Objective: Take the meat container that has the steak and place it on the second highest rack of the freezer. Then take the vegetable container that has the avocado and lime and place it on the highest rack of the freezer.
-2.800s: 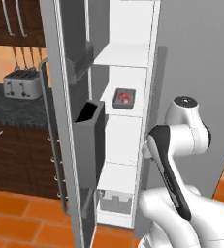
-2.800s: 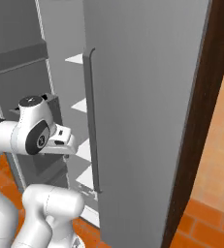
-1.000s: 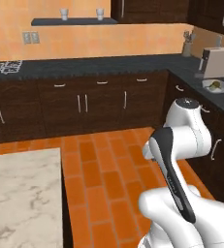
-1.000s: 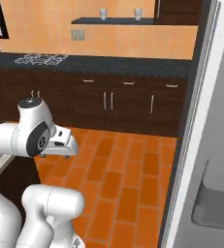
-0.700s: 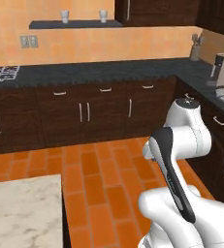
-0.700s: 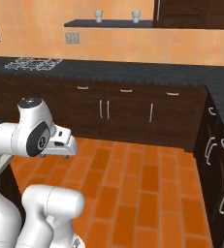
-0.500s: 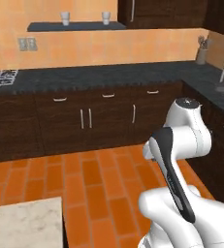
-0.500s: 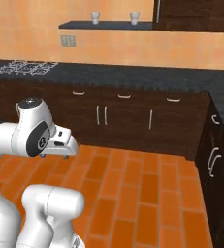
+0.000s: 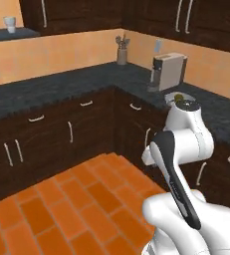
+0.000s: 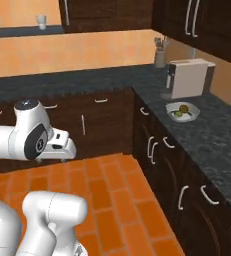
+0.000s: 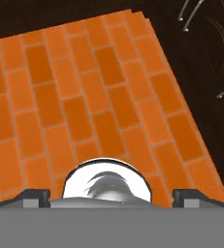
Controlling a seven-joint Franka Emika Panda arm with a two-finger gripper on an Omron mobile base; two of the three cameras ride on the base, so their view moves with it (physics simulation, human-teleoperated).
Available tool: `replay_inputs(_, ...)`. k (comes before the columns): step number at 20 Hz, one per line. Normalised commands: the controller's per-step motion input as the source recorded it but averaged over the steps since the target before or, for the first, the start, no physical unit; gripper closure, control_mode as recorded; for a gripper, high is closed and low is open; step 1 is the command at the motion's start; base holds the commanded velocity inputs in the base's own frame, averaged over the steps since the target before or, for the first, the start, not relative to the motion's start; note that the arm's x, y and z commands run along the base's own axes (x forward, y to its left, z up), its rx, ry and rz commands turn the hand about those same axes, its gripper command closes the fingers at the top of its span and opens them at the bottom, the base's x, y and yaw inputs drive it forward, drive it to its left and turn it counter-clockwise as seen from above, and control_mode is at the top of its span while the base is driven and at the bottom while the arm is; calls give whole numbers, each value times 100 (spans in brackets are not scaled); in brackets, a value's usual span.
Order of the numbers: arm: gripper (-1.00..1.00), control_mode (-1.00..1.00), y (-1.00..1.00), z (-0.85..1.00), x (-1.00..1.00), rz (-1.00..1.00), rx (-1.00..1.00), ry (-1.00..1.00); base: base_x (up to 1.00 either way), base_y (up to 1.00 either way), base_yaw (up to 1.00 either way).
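Jaws: wide open and holding nothing; the two small dark finger tips (image 11: pixel 38 196) sit far apart at the bottom of the hand view and point down at the floor.
Floor: orange brick tiles (image 11: pixel 99 97) lie under the hand, with nothing on them.
Cupboards: dark brown wooden doors with thin silver handles (image 10: pixel 154 145) stand just below the table.
Table: a dark speckled stone top (image 10: pixel 212 135) runs along the right side and turns the corner.
Task's thing: the white round bowl (image 10: pixel 183 111) sits on this table, far from the jaws. It holds a small brownish avocado (image 10: pixel 185 107) and a small green lime (image 10: pixel 178 114), close together. In the left base view the bowl (image 9: pixel 177 96) peeks out from behind the white arm.
How it looks: the bowl is low and smooth, with a curved rim. I think the fruits could roll around inside it.
Nearby: a tall white and grey coffee machine (image 10: pixel 189 78) stands just behind the bowl.
Farther back: a grey pot of kitchen tools (image 10: pixel 160 55) is in the corner, and little white cups (image 10: pixel 41 21) stand on a high dark shelf.
What could go wrong: the arm could bump the coffee machine while reaching, because it is so near the bowl.
Another worry: the smooth rim could slip from the jaws if they pinch only a little of it.
One more: if the bowl tips while it is carried, the avocado or lime could roll out.
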Motion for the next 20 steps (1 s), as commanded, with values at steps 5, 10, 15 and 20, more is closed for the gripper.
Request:
replay_inputs(5, -100, 100, 0, 0, 0, 0, 0, 0, 15, 14, -89)
replay_inputs(10, -100, 100, 0, 0, 0, 0, 0, 0, 87, 74, -64)
replay_inputs(15, -100, 100, 0, 0, 0, 0, 0, 0, 99, 71, -50)
replay_inputs(20, -100, 100, 0, 0, 0, 0, 0, 0, 100, 67, -51)
